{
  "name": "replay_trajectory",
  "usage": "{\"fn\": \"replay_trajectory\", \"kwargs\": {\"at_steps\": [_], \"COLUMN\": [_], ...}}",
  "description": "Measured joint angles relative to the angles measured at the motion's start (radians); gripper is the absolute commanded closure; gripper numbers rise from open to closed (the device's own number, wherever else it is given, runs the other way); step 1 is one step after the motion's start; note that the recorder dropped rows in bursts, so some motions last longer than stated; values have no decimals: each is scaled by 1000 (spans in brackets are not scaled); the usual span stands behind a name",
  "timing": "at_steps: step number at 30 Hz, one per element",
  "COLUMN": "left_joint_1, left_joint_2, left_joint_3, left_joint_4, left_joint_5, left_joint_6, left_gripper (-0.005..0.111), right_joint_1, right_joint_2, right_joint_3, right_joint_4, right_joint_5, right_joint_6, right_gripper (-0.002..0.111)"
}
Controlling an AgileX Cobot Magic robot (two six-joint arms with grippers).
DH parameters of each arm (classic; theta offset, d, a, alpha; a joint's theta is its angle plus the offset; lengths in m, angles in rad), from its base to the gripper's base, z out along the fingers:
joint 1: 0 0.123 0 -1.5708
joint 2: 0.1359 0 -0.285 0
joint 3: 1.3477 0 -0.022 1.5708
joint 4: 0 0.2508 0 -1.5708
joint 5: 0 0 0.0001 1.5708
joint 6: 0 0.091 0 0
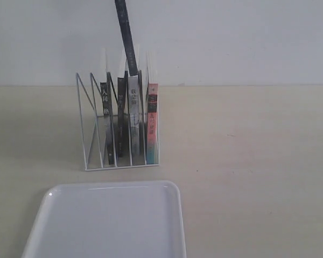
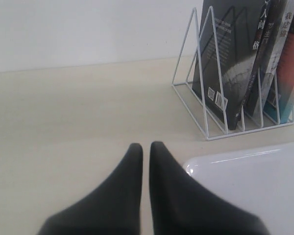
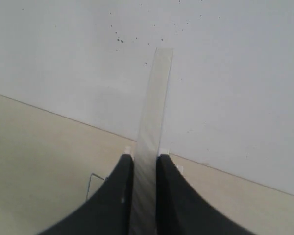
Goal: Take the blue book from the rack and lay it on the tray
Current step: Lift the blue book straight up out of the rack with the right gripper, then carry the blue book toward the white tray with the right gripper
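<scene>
The blue book (image 1: 126,37) shows as a dark spine lifted high and tilted, its lower end already up at the top of the white wire rack (image 1: 91,123); its top runs out of the exterior view. In the right wrist view my right gripper (image 3: 144,159) is shut on the book's pale page edge (image 3: 154,112). The gripper itself is out of the exterior view. The white tray (image 1: 107,220) lies in front of the rack. My left gripper (image 2: 146,145) is shut on nothing, low over the table beside the tray's corner (image 2: 245,176), with the rack (image 2: 196,58) beyond it.
A black-spined book (image 1: 104,102), a grey-spined book (image 1: 133,102) and a pink-spined book (image 1: 152,113) stand in the rack. A pale wall rises close behind the rack. Bare beige table lies to the right of the rack and tray.
</scene>
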Motion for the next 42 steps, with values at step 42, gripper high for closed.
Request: {"fn": "replay_trajectory", "kwargs": {"at_steps": [42], "left_joint_1": [0], "left_joint_2": [0], "left_joint_3": [0], "left_joint_4": [0], "left_joint_5": [0], "left_joint_6": [0], "left_gripper": [102], "right_joint_1": [111], "right_joint_2": [-211], "right_joint_3": [588], "right_joint_4": [132], "right_joint_5": [1], "right_joint_6": [175], "right_gripper": [108]}}
